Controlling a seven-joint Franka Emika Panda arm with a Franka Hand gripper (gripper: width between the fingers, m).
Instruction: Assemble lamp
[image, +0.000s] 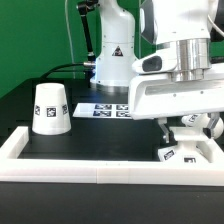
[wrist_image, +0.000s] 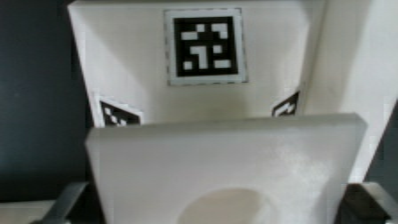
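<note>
The lamp base (image: 187, 152) is a flat white square with tags and lies at the exterior view's right, against the front frame. In the wrist view the base (wrist_image: 205, 90) fills the picture, with a raised block (wrist_image: 228, 160) that has a hole in it. My gripper (image: 187, 138) stands over the base with one finger on each side of the block, touching it (wrist_image: 217, 205). The tapered white shade (image: 50, 108) stands alone at the exterior view's left. The bulb can be made out at the exterior view's far right, just beyond the gripper; the picture's edge cuts off part of it.
The marker board (image: 108, 108) lies at the back middle of the black table. A white rail-like frame (image: 90, 170) runs along the front and up both sides. The arm's white pedestal (image: 112, 55) stands behind, before a green backdrop.
</note>
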